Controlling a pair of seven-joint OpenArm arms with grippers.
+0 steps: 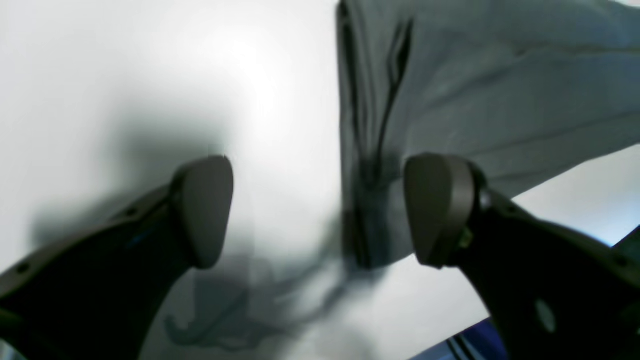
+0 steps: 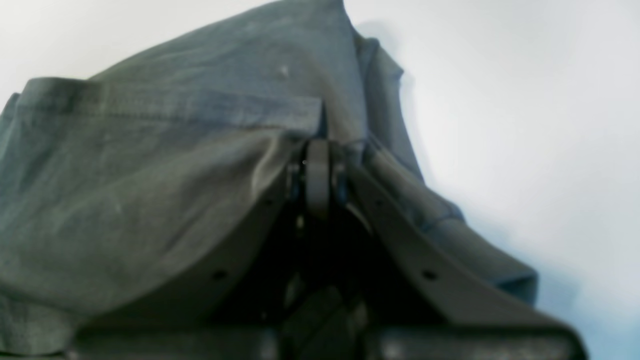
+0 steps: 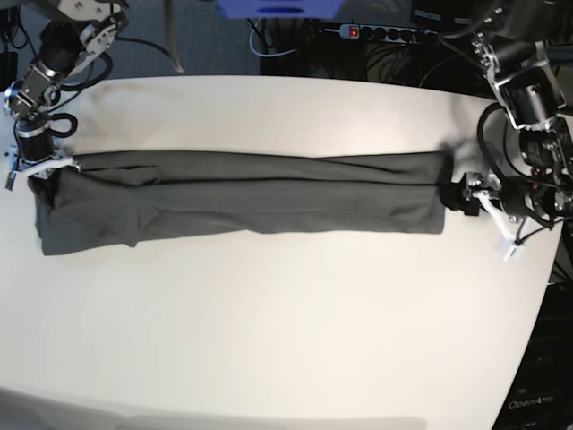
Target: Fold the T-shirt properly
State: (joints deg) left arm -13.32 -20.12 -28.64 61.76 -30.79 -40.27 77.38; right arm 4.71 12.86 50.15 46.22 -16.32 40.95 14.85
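Note:
The dark grey T-shirt (image 3: pixel 242 202) lies on the white table (image 3: pixel 269 340) as one long band running left to right. In the base view my left gripper (image 3: pixel 466 193) is at the band's right end. The left wrist view shows this gripper (image 1: pixel 322 210) open, and a folded edge of the T-shirt (image 1: pixel 500 100) lies on the table between and beyond its fingertips (image 1: pixel 205 210), with nothing pinched. My right gripper (image 3: pixel 40 170) is at the band's left end. In the right wrist view it (image 2: pixel 317 170) is shut on the T-shirt (image 2: pixel 150 175).
Behind the table's far edge lie a power strip (image 3: pixel 385 33) and tangled cables. A blue object (image 3: pixel 277 7) sits at the top middle. The table's right edge curves in close behind my left arm (image 3: pixel 528 98).

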